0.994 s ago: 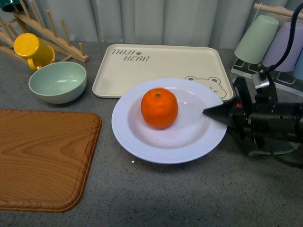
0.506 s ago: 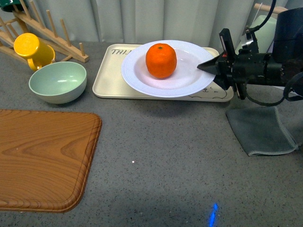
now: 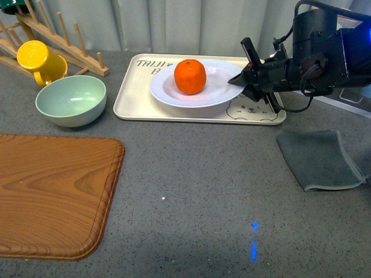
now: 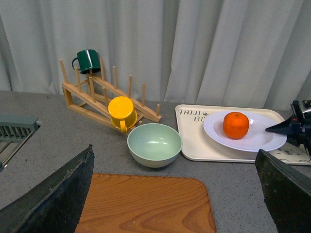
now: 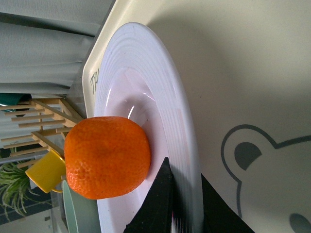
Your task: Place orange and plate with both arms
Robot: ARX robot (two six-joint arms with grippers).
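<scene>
The orange sits in the white ridged plate, which hovers low over the beige bear tray. My right gripper is shut on the plate's right rim, one finger above and one below it. The right wrist view shows the orange close beside the clamped rim of the plate, with my right gripper pinching it. My left gripper hangs open above the wooden board, far from the plate and orange.
A pale green bowl and a yellow mug on a wooden rack stand at the back left. The wooden board fills the front left. A grey cloth lies at the right.
My right gripper has carried the plate with the orange up off the table, back over the bear tray, and lowered it toward the tray. The grey cloth now shows.
</scene>
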